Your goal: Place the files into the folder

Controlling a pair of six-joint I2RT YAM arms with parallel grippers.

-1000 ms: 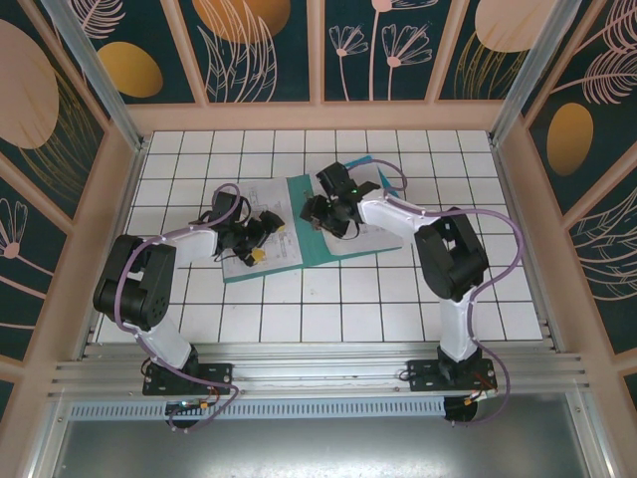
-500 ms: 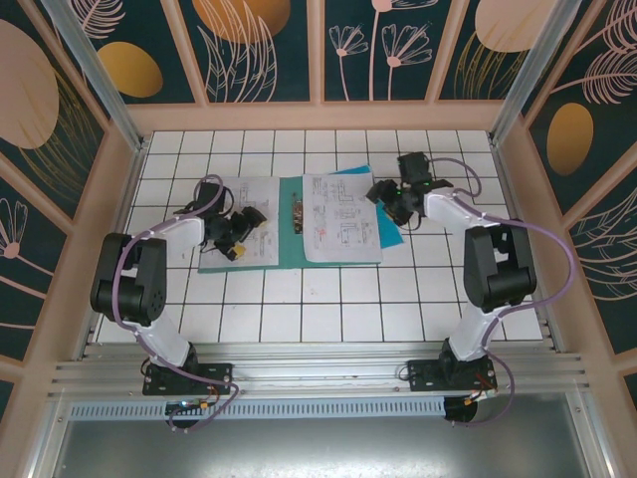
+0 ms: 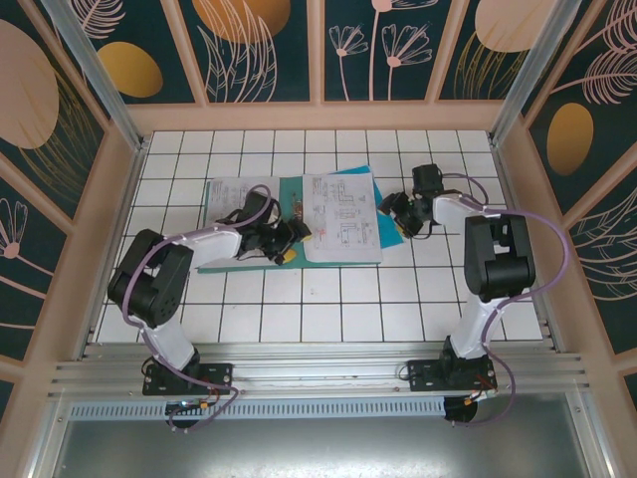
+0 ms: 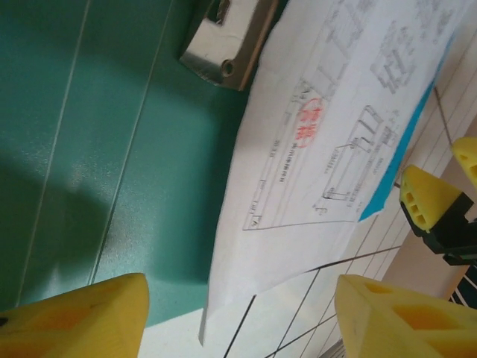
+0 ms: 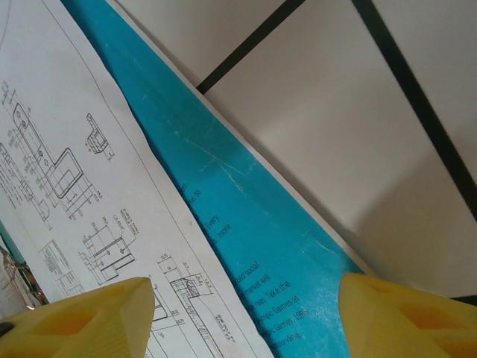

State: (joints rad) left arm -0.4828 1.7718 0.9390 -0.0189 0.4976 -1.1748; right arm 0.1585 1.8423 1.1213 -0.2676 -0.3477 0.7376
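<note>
**Overhead view of the tiled table (image 3: 328,299).** The folder (image 4: 112,149) lay open at frame centre, its long axis running left to right. The files (white printed sheets (image 3: 341,219) over a cyan sheet (image 5: 246,216) that peeked out along the right edge) lay just right of its spine, with a lower corner overhanging onto tile. The right gripper (image 3: 398,217), jaws wide and empty, stood just right of that edge and was the nearer arm. The left gripper (image 3: 289,244), fingers apart and empty, hovered left of the sheets near the metal clip (image 4: 223,45).
</note>
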